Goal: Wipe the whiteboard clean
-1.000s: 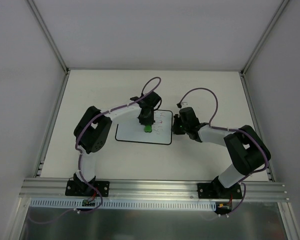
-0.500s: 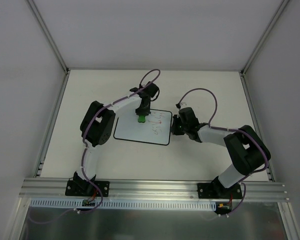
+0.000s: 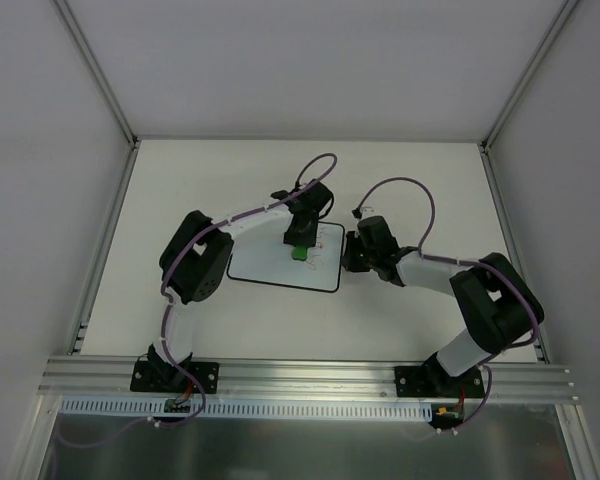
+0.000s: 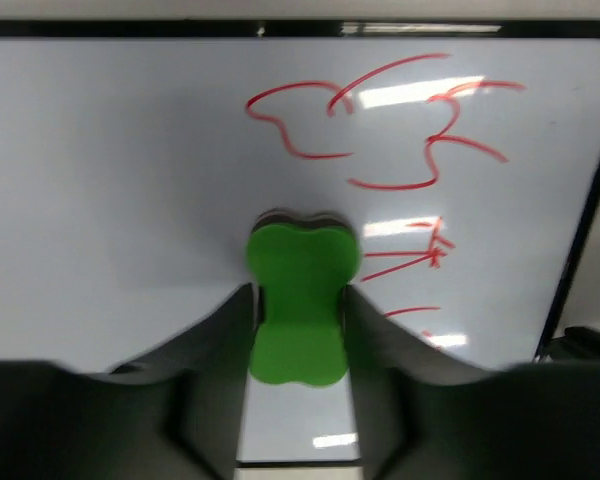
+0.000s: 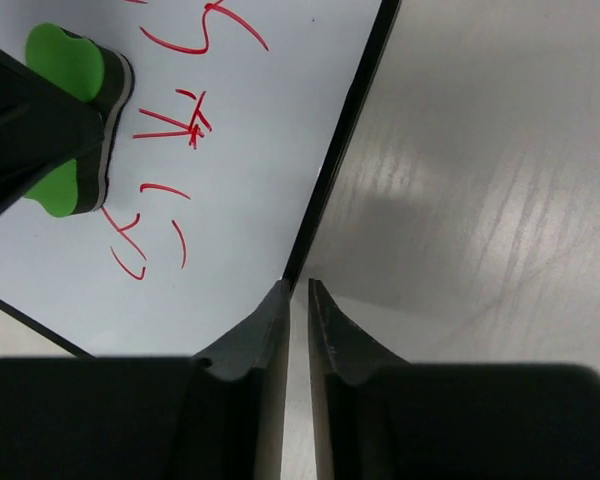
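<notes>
The whiteboard (image 3: 265, 268) lies flat at the table's middle, with red scribbles on its right part. My left gripper (image 3: 297, 246) is opening around the green eraser (image 3: 297, 254) on the board's right half. In the left wrist view the eraser (image 4: 300, 300) sits between my fingers on the whiteboard (image 4: 130, 180), just left of the red marks. My right gripper (image 3: 346, 256) is at the board's right edge. In the right wrist view its jaws (image 5: 299, 286) stand nearly together at the black rim of the whiteboard (image 5: 250, 150), and the eraser (image 5: 65, 65) shows at the upper left.
The pale table (image 3: 410, 180) stretches around the board, bounded by grey walls and metal frame rails (image 3: 300, 375). Purple cables loop above both wrists.
My left gripper slid the eraser up to the board's far edge, then back down and to the right onto the scribbles. The right arm has barely moved.
</notes>
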`<act>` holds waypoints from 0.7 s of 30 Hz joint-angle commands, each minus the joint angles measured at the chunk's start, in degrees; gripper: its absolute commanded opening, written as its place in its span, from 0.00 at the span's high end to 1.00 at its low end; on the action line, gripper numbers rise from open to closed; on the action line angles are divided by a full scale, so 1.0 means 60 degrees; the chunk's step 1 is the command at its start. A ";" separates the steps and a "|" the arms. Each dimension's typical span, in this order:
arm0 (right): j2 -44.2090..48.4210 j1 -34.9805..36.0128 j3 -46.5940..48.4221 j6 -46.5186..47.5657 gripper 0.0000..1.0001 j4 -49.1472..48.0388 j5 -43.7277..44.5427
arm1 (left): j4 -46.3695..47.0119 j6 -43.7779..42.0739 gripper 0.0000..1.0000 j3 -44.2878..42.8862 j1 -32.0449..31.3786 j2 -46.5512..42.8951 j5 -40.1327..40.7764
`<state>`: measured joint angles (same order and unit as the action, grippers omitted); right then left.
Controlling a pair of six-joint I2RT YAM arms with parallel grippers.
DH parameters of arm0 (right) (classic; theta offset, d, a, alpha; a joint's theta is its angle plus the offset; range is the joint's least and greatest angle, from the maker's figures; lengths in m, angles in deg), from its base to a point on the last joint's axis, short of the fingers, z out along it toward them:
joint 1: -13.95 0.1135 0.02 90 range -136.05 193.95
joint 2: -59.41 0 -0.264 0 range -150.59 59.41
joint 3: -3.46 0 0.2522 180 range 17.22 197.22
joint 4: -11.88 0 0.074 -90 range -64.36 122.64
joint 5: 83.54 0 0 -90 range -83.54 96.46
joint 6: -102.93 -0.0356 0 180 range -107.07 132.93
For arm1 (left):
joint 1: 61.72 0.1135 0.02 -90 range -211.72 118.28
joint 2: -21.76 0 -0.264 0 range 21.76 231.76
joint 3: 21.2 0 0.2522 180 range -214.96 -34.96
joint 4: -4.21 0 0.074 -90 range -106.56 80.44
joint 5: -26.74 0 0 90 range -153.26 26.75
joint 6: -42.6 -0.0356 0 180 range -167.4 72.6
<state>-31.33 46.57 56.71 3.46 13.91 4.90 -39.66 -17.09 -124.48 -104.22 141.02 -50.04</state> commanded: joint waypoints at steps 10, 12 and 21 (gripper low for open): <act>0.1207 0.0391 0.1225 0.1051 0.40 0.2583 0.1183 | -0.1091 0.0149 0.01 0.0445 0.0827 -0.3000 -0.0166; 0.1047 0.0612 0.1738 0.1067 0.36 0.2760 0.1344 | -0.1061 0.0106 0.01 0.1045 0.1281 -0.3584 -0.0035; -0.0957 0.1945 0.3833 0.0205 0.33 0.3229 0.2456 | 0.0095 -0.0129 0.07 0.4090 0.3345 -0.4993 -0.0414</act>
<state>-33.08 56.47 76.10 7.65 30.66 14.62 -41.30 -16.99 -105.02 -86.36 112.24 -50.87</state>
